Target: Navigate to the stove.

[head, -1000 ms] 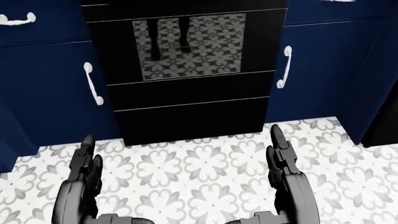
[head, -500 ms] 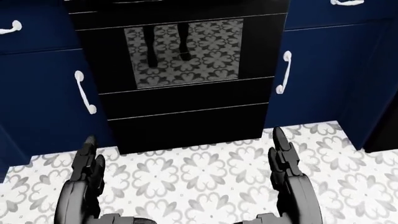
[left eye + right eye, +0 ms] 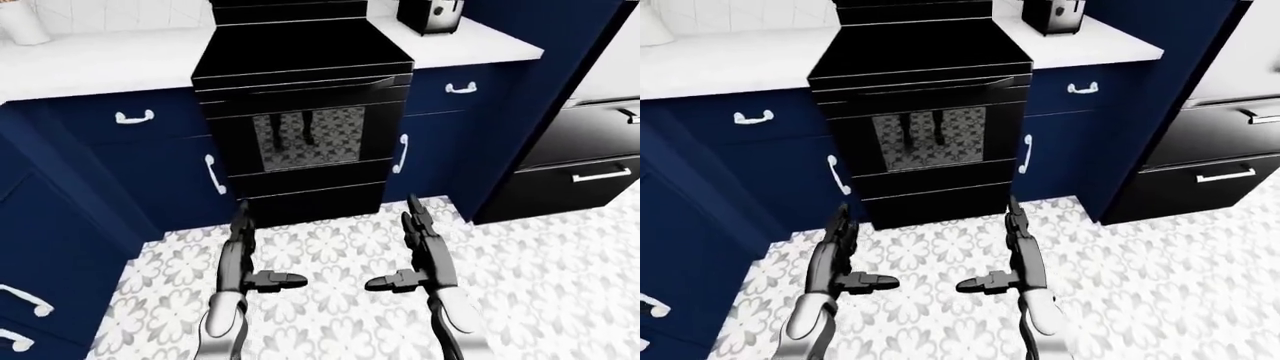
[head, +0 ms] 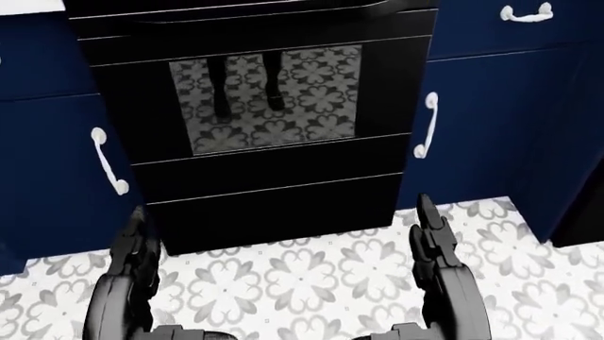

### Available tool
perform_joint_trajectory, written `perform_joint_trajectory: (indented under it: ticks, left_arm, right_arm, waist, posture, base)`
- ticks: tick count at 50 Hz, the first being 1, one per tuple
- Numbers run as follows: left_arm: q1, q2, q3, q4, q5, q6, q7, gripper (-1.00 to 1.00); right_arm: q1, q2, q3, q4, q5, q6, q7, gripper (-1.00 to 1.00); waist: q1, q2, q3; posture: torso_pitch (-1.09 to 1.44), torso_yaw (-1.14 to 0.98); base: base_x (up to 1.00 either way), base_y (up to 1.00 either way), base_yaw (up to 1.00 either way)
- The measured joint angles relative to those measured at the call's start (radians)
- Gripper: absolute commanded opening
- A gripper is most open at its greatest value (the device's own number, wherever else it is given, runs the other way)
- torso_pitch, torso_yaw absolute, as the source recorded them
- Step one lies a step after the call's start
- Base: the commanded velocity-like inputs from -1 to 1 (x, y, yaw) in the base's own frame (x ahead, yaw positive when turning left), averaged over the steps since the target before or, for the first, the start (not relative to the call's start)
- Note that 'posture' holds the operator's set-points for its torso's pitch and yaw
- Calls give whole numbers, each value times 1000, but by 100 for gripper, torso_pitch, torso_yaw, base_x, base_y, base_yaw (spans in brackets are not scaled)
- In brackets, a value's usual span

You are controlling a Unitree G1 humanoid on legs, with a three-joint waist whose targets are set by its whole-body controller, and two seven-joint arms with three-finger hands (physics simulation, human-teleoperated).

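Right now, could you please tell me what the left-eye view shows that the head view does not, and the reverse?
Only the left-eye view shows the stove's flat black cooktop, the white counter, a dark appliance on the counter to the right, and the black drawers at far right. The head view adds nothing new, only a closer look at the oven door window. Both share the stove, the blue cabinets, the patterned floor, and the open left robot hand and right robot hand.

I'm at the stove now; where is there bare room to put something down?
The white counter left of the stove is bare up to a white jar at the far left. The right counter is shorter, with a black appliance beside the stove.
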Motion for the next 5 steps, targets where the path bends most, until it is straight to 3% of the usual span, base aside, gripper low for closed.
perform_joint_trajectory:
  ticks: [2,5]
  left_arm:
    - [0,1,1,-5,0,-4,1,100]
    - [4,10,18,10,0,-1,5,100]
  right_arm:
    - [0,1,3,-12,1,3,2,100]
    - [3,13,26,-7,3,14,8,100]
  waist:
    - [0,42,-6]
    - [22,31,-5]
  posture:
    - [0,0]
    - [0,0]
  base:
    - [16,0,0]
    - [15,0,0]
